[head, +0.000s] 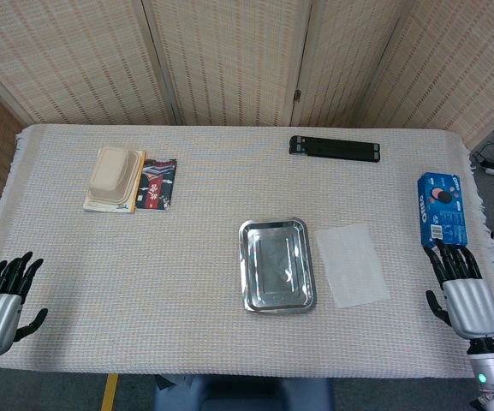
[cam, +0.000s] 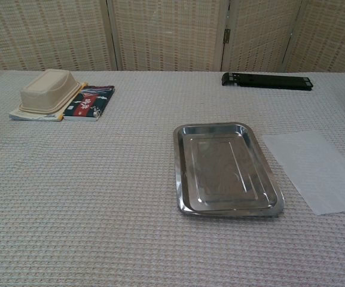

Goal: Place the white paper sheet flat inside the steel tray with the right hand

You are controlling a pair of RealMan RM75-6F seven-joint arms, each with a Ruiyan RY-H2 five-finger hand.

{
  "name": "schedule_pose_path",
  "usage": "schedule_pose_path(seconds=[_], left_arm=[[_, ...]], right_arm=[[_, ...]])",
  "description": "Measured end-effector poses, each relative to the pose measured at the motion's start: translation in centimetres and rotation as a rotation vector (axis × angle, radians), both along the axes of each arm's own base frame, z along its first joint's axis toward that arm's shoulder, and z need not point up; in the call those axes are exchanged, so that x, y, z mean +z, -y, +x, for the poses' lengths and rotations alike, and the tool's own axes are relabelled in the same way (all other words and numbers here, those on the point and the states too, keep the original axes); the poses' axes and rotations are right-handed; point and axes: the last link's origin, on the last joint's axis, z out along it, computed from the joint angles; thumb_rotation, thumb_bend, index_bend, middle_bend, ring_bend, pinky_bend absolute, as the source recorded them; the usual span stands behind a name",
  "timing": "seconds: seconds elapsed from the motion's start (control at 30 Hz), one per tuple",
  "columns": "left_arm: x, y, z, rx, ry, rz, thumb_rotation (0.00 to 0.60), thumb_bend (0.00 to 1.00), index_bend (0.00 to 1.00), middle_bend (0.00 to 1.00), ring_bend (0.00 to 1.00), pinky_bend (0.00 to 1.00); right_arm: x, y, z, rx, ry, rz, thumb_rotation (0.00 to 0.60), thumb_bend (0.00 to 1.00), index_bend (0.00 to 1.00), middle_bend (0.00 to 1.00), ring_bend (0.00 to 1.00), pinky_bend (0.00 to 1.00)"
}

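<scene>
From the head view, the steel tray [head: 276, 265] sits near the middle of the worktop [head: 187, 282], and the white paper sheet [head: 351, 264] lies flat just to its right, outside it. The right hand [head: 459, 287] hovers above the worktop's right edge, fingers extended, holding nothing, just below a blue biscuit box [head: 442, 209]. The left hand [head: 5, 295] hovers above the left edge, fingers spread and empty.

In the chest view, tray [cam: 227, 168] and sheet [cam: 318, 169] lie side by side, apart; neither hand shows. A beige container [cam: 48, 91] rests on booklets at far left.
</scene>
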Motion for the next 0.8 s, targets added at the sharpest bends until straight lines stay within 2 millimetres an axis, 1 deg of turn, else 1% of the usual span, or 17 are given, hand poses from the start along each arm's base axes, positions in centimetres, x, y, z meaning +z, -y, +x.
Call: schedule_pose_path(seconds=[0.17, 0.4, 0.63, 0.8], left_arm=[[-0.2, -0.5, -0.5, 0.023, 0.000, -0.014, 0.600, 0.36, 0.00, 0.00, 0.00, 0.00], [-0.2, -0.5, 0.0, -0.001, 0.031, -0.016, 0.600, 0.36, 0.00, 0.00, 0.00, 0.00], [-0.4, -0.8, -0.2, 0.012, 0.037, -0.040, 0.600, 0.36, 0.00, 0.00, 0.00, 0.00], [-0.6, -0.6, 0.4, -0.011, 0.056, -0.057, 0.600, 0.36, 0.00, 0.00, 0.00, 0.00]], right_arm=[[-0.5, 0.2, -0.3, -0.006, -0.007, 0.017, 0.600, 0.48, 0.00, 0.00, 0.00, 0.00], [-1.6, -0.2, 0.2, 0.031, 0.034, 0.098, 0.600, 0.48, 0.00, 0.00, 0.00, 0.00], [-3.9, -0.5, -0.3, 0.054, -0.043, 0.276, 0.600, 0.48, 0.08, 0.00, 0.00, 0.00], [-5.4, 0.0, -0.6, 0.051, -0.061, 0.326, 0.600, 0.48, 0.12, 0.00, 0.00, 0.00]])
